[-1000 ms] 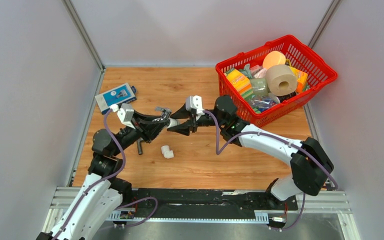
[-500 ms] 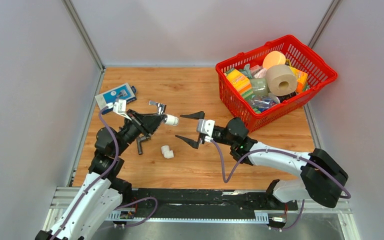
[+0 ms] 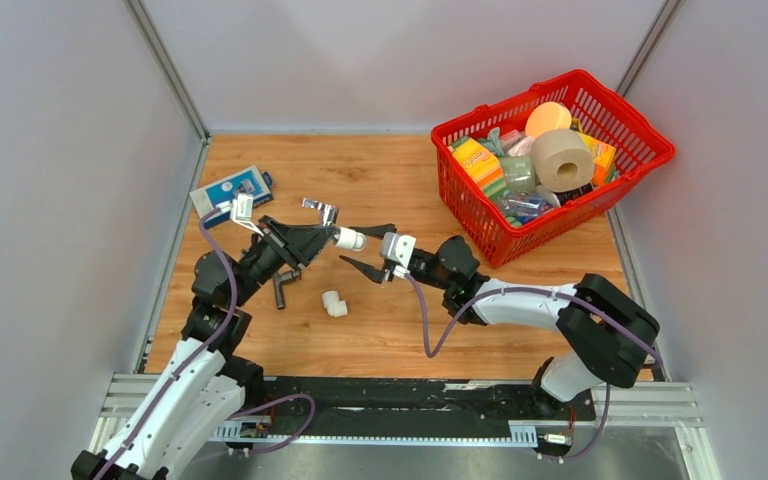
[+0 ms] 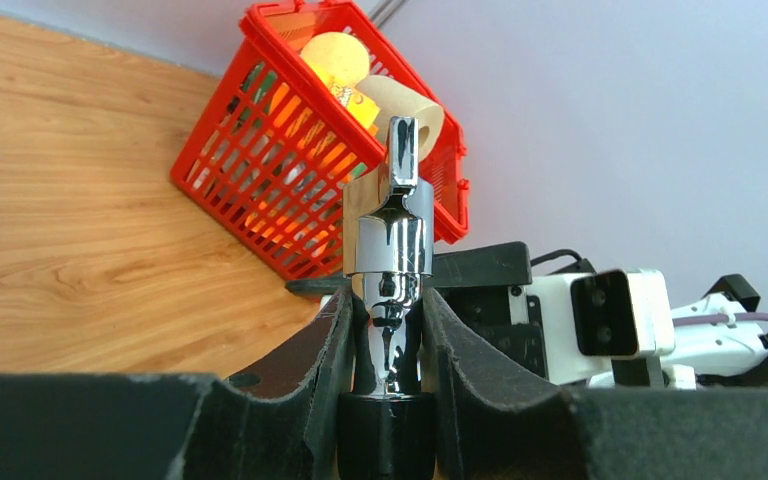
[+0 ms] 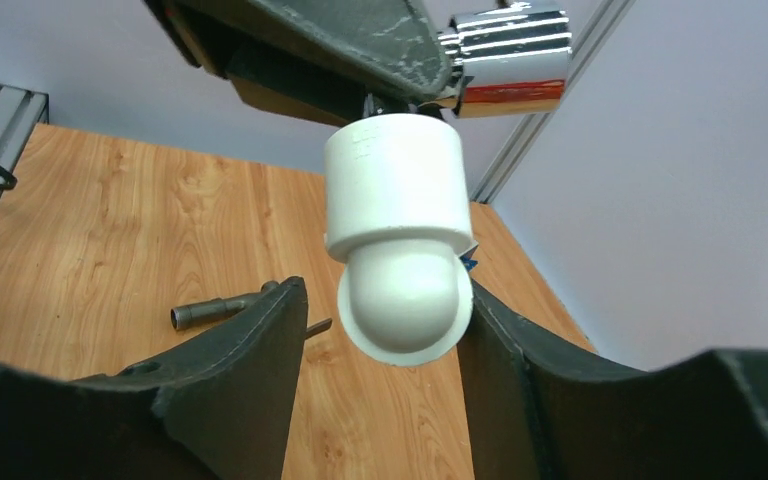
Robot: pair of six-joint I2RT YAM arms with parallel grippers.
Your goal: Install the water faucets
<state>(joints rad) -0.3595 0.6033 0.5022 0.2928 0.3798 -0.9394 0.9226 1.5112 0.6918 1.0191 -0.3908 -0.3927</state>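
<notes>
- The left gripper (image 4: 388, 305) is clamped tight on the chrome faucet (image 4: 390, 235). The body is pinched between the pads with the handle uppermost, and only the left wrist view shows this grip closely.
- The right wrist view shows what that one hides: a white elbow fitting (image 5: 395, 230) at the faucet's end. It sits between the spread fingers of the right gripper (image 5: 380, 320), with a gap on one side (contact on the other I cannot tell).
- From above, both grippers are above the middle of the desk (image 3: 390, 180).
- The dark grey faucet (image 3: 282, 290) lies on the wood nearer the left edge, with a second white elbow (image 3: 334, 303) near it.
- A red basket (image 3: 650, 150) fills the far right corner.
</notes>
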